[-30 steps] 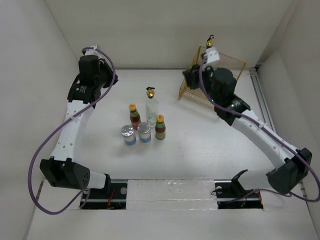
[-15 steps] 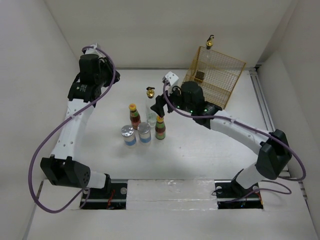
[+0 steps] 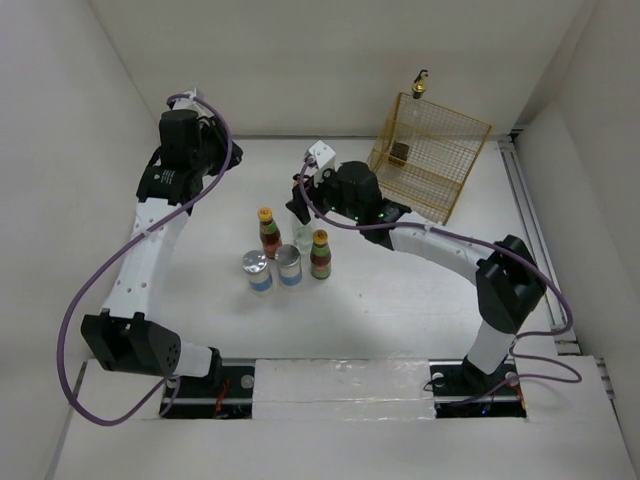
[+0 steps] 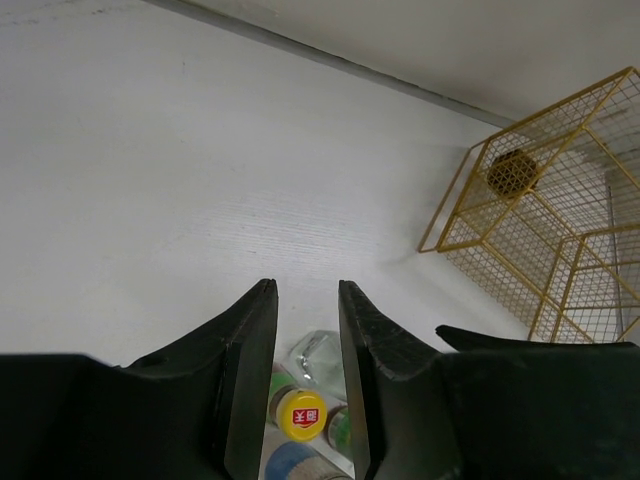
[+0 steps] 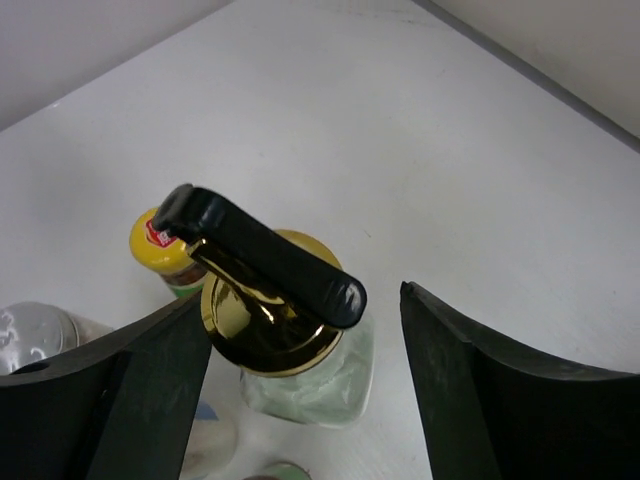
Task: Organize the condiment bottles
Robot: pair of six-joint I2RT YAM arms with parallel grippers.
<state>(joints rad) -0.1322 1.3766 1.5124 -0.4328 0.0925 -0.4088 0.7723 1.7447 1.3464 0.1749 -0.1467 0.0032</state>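
- White bench (image 3: 420,290), white walls around.
- My right end effector (image 5: 302,298) gapes wide, a glass bottle (image 5: 300,385) between its fingers.
- My left end effector (image 4: 306,290): narrow gap, empty.

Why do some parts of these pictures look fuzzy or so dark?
Right wrist: the glass bottle is crisp, while the silver-lidded jar at the corner blurs. Left wrist: the claw fingers are near-black shapes. Top external: soft, even light, faint shadows.
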